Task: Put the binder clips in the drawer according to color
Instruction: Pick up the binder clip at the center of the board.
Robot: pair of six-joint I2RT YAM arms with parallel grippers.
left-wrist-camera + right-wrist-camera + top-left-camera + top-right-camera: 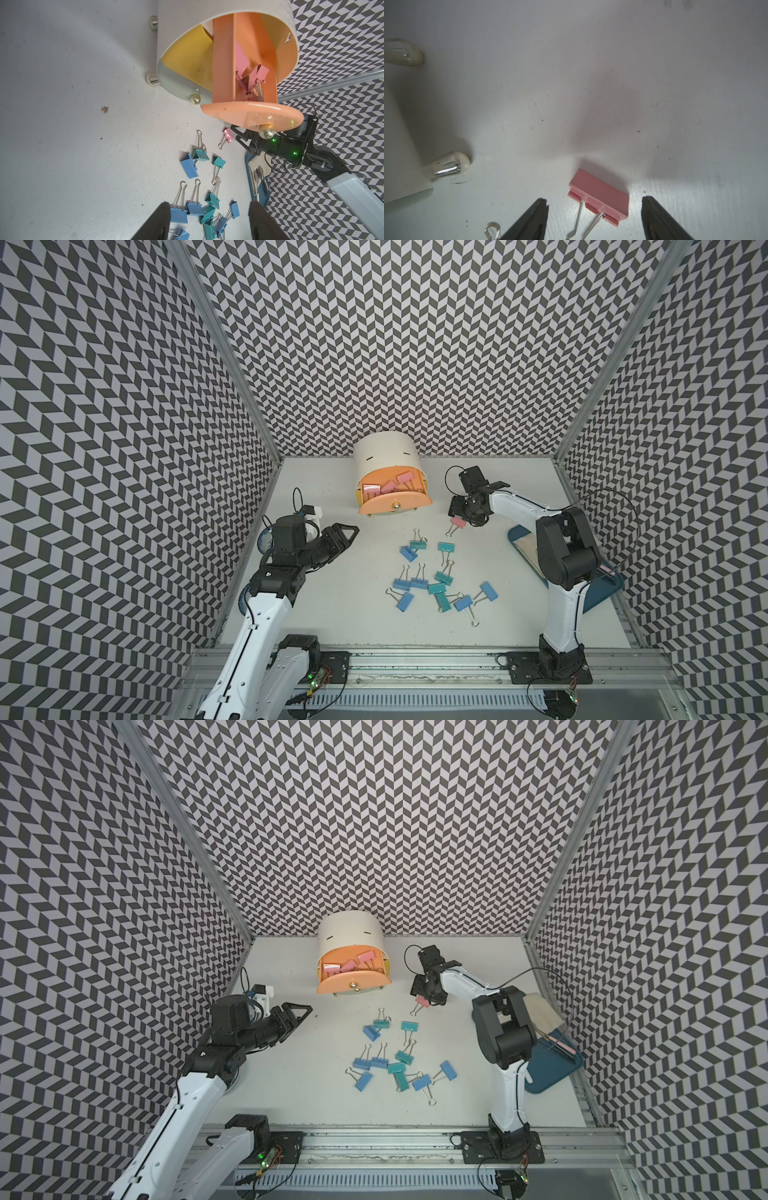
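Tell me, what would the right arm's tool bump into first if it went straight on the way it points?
Probably the pink binder clip, lying on the table right in the gap of the open right tool; how far off is unclear.

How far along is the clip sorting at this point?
Done: several pink clips lie in the open peach drawer. In hand: the open right end effector straddles the one pink clip on the table, not gripping it. Remaining: the blue and teal clips lie on the table; the yellow drawer and grey drawer are shut.
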